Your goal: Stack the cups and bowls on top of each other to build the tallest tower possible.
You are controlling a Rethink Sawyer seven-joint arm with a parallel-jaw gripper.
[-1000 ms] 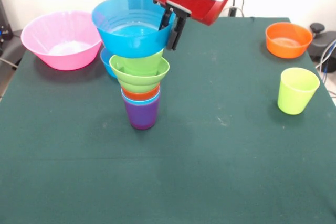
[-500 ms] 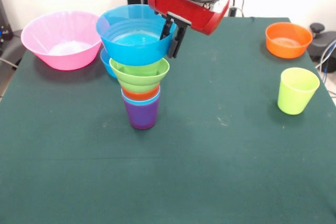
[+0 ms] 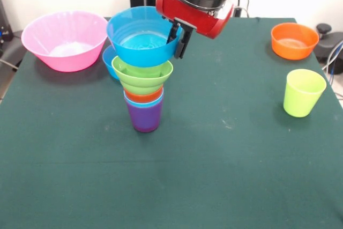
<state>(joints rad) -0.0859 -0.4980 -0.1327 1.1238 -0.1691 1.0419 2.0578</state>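
Observation:
The tower [image 3: 144, 97] stands mid-table in the front view: a purple cup [image 3: 145, 117] at the base, then light blue and orange cup rims, then the ridged green bowl [image 3: 142, 75]. My gripper [image 3: 179, 37] is shut on the right rim of a blue bowl [image 3: 142, 36] and holds it just above the green bowl, roughly level and nearly centred over the tower. A second blue bowl [image 3: 110, 61] sits on the table behind the tower, mostly hidden.
A large translucent pink bowl [image 3: 63, 40] stands at the back left. An orange bowl [image 3: 293, 40] sits at the back right, with a yellow-green cup [image 3: 303, 93] in front of it. The green cloth ends at the table's edges.
My gripper has carried the blue bowl down and to the right. It now sits lower and closer over the green bowl on the tower.

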